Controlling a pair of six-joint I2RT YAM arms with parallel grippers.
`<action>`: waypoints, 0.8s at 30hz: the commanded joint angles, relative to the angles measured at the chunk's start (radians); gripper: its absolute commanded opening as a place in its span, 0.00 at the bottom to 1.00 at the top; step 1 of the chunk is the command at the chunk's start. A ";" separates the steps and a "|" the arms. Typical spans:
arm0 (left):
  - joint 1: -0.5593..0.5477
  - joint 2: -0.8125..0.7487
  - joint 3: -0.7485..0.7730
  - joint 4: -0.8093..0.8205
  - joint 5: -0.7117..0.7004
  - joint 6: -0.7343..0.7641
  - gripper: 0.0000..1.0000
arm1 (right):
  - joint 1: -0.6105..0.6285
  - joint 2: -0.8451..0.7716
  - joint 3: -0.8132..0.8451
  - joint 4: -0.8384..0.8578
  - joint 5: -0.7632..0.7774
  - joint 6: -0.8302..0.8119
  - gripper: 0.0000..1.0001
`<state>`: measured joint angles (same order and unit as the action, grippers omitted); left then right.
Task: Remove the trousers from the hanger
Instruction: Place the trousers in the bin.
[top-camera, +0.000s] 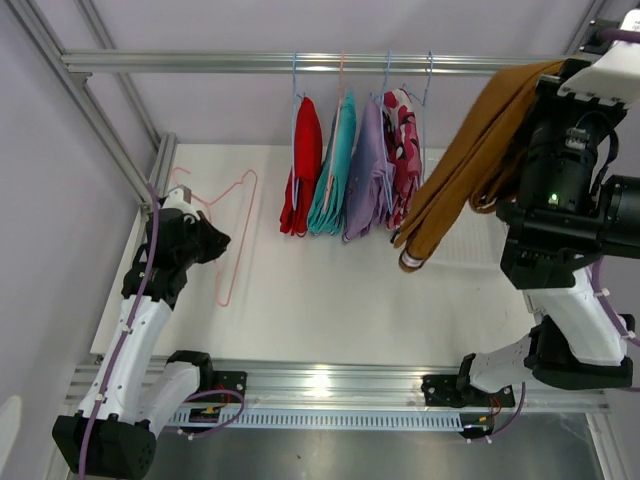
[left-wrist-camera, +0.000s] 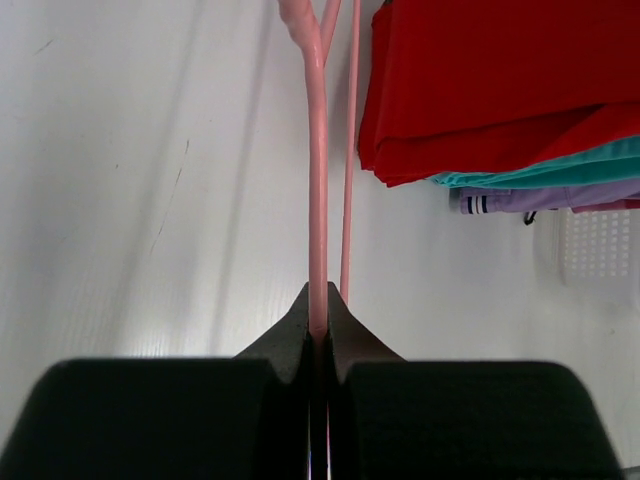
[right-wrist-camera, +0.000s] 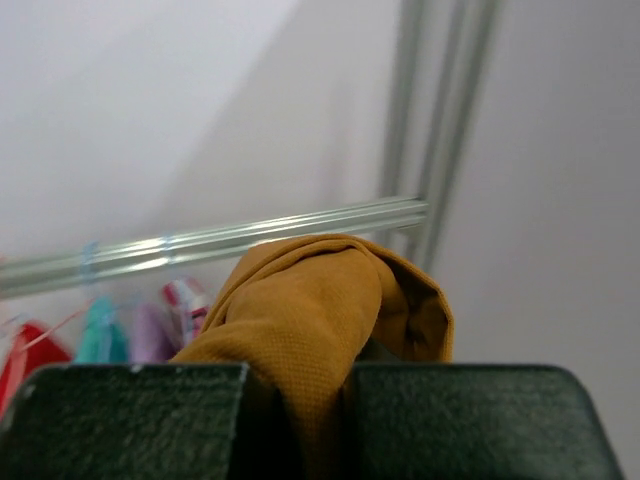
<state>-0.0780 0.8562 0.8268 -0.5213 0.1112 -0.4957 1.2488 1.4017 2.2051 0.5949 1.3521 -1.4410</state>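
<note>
**Mustard pair free, hanger bare**

My right gripper (right-wrist-camera: 297, 390) is clamped on a bunched fold of the mustard-brown trousers (top-camera: 470, 150). That arm is reared high on the right, and the cloth droops limp and light. It's soft stuff, best taken by a thick fold. My left gripper (left-wrist-camera: 318, 330), stretched low over the table (top-camera: 330, 310), pinches the pink hanger (left-wrist-camera: 317, 200) by its wire. The other four pairs (top-camera: 335, 175) hang on the rail (top-camera: 200, 62).

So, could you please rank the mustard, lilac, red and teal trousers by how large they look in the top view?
1. mustard trousers, though raised nearer the camera, which may exaggerate them.
2. lilac trousers, slightly wider.
3. red trousers and teal trousers: alike, unranked.
</note>
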 joint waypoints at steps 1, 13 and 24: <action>0.003 -0.017 0.002 0.064 0.067 0.020 0.01 | -0.175 -0.067 -0.016 -0.065 -0.102 0.103 0.00; 0.003 -0.036 -0.008 0.083 0.113 0.019 0.01 | -0.520 -0.407 -0.516 -0.430 -0.056 0.546 0.00; 0.001 -0.043 -0.014 0.098 0.165 0.020 0.01 | -0.689 -0.484 -0.844 -0.885 -0.121 1.122 0.00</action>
<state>-0.0780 0.8352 0.8143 -0.4736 0.2401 -0.4953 0.6025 0.8951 1.3811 -0.1905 1.3388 -0.5446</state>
